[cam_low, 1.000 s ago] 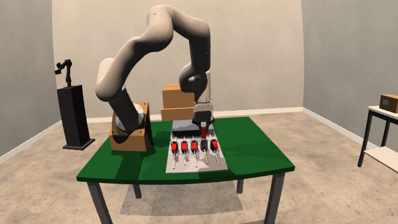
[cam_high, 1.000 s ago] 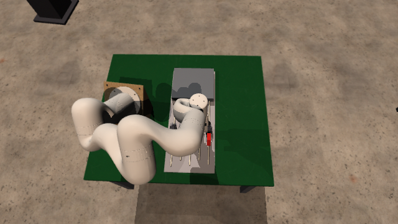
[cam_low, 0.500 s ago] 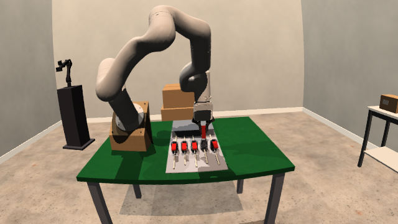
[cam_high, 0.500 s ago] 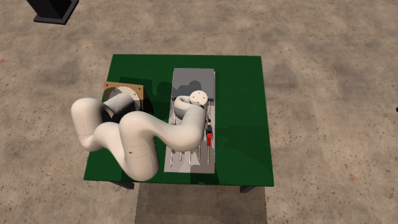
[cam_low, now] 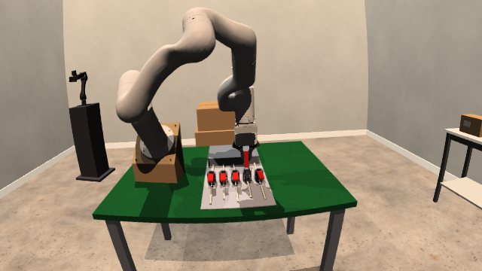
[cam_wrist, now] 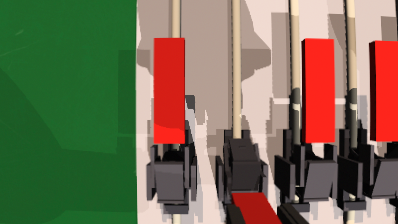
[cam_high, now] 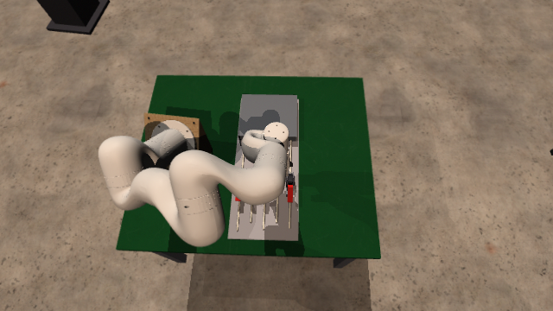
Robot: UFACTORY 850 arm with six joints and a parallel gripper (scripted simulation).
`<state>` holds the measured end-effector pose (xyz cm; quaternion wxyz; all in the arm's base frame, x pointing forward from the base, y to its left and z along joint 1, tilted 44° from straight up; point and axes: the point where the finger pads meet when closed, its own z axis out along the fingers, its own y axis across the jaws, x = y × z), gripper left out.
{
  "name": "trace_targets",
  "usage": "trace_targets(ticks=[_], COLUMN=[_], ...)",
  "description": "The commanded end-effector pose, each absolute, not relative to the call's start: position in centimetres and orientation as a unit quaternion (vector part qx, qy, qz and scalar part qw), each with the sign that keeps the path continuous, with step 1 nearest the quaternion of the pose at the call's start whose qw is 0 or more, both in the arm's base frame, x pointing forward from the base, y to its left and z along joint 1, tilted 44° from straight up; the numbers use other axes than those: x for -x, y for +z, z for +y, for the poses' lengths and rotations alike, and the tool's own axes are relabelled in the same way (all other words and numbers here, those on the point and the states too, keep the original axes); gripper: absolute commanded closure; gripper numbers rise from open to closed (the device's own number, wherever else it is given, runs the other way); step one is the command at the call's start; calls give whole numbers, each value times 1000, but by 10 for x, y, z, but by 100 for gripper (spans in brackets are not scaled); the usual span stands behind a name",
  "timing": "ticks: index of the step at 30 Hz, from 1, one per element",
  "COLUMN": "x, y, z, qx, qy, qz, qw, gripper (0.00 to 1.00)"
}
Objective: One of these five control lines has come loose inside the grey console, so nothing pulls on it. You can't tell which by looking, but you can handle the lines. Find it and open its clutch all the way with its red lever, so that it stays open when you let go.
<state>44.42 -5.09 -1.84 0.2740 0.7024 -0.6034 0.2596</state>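
My fingers (cam_low: 245,153) grip the fourth red lever (cam_low: 246,158), raised upright over its clutch (cam_low: 247,175); console (cam_low: 226,150) lies behind.

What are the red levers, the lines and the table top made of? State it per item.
Red levers: likely painted metal or plastic, flat uniform red, no gloss; the pincer grips one.
Lines: pale tan rods, maybe cord or wood; no texture shows.
Table top: matte green, possibly felt or paint.
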Motion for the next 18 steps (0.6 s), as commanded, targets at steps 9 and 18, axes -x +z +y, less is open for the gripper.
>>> trace_targets(ticks=[9, 18], x=[-443, -442], y=[-29, -39], z=[-45, -42], qx=[-703, -703], qy=[259, 259], qz=[-604, -604], qw=[274, 274], gripper=[100, 100])
